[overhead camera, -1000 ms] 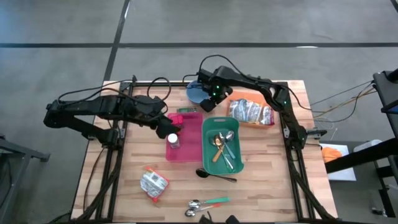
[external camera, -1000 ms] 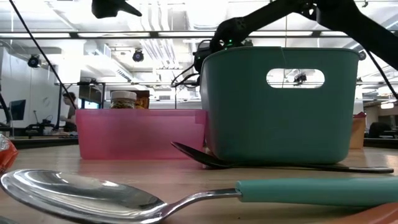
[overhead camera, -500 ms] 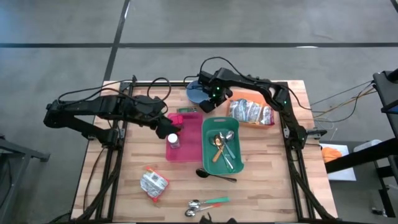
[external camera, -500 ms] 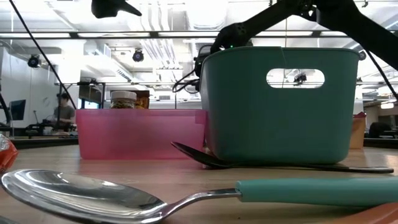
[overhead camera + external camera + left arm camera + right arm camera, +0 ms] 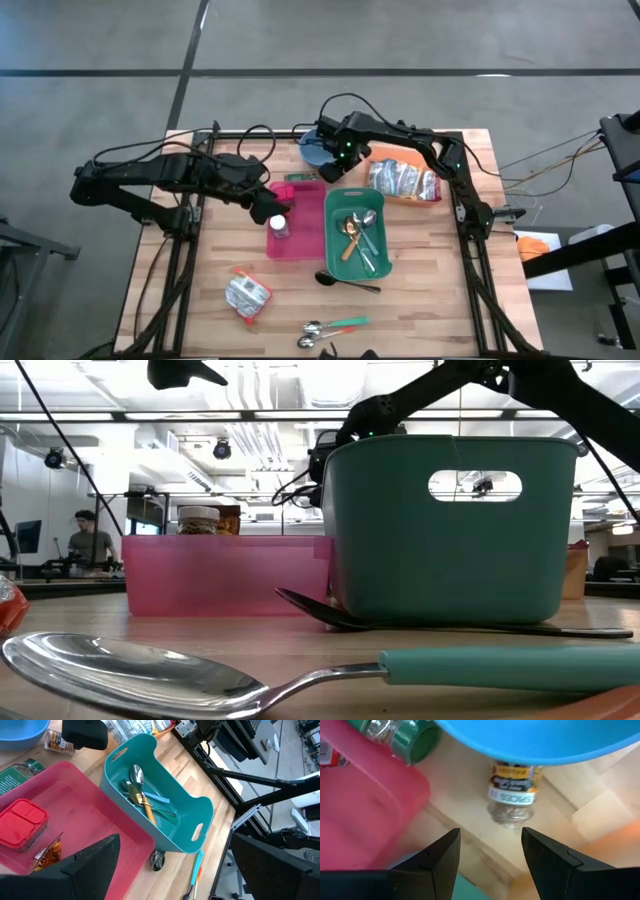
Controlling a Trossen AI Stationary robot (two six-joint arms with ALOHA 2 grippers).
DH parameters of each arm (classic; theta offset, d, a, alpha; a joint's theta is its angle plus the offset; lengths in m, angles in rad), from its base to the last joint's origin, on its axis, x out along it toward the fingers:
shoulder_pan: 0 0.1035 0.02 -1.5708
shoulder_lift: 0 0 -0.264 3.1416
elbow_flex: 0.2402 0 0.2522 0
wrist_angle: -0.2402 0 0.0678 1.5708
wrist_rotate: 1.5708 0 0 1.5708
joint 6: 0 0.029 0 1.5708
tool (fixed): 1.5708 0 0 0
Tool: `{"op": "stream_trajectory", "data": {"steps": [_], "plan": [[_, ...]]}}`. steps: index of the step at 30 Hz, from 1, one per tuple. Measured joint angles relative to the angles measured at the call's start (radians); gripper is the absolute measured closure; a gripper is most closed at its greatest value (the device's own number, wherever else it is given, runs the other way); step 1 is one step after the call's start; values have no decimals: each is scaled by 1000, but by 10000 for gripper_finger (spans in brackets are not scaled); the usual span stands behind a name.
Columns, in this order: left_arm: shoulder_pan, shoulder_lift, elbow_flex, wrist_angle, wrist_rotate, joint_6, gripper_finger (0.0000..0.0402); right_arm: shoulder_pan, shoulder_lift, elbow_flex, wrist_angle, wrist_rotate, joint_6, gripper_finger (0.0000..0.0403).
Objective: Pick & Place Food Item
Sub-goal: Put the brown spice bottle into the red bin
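A small spice jar (image 5: pixel 512 800) with a yellow label lies on its side on the wood, its far end under the rim of the blue bowl (image 5: pixel 540 740). My right gripper (image 5: pixel 490 856) hovers open above it, fingers pointing down and clear of the jar; in the high view it stands beside the bowl (image 5: pixel 340 152). A green-capped jar (image 5: pixel 400 735) lies at the pink bin's far edge (image 5: pixel 360 795). My left gripper (image 5: pixel 180 870) waits open above the pink bin (image 5: pixel 298 222), where a red-lidded jar (image 5: pixel 22 820) stands.
A teal bin (image 5: pixel 357 235) with cutlery stands right of the pink bin. A foil bag (image 5: pixel 403 181) lies on an orange tray at the right. A black spoon (image 5: pixel 345 281), a small packet (image 5: pixel 247 296) and loose spoons (image 5: pixel 330 328) lie nearer the front.
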Motion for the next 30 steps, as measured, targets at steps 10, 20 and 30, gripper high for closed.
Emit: {"op": "stream_trajectory", "data": {"steps": [10,20,30], "plan": [[0,0,0,-12,4,8,21,3,-1,-10,4,10,-1,195],[0,0,0,-12,15,15,21,3,-1,-19,0,41,32,195],[0,0,0,-12,15,15,21,12,-1,-11,8,51,-54,195]]}}
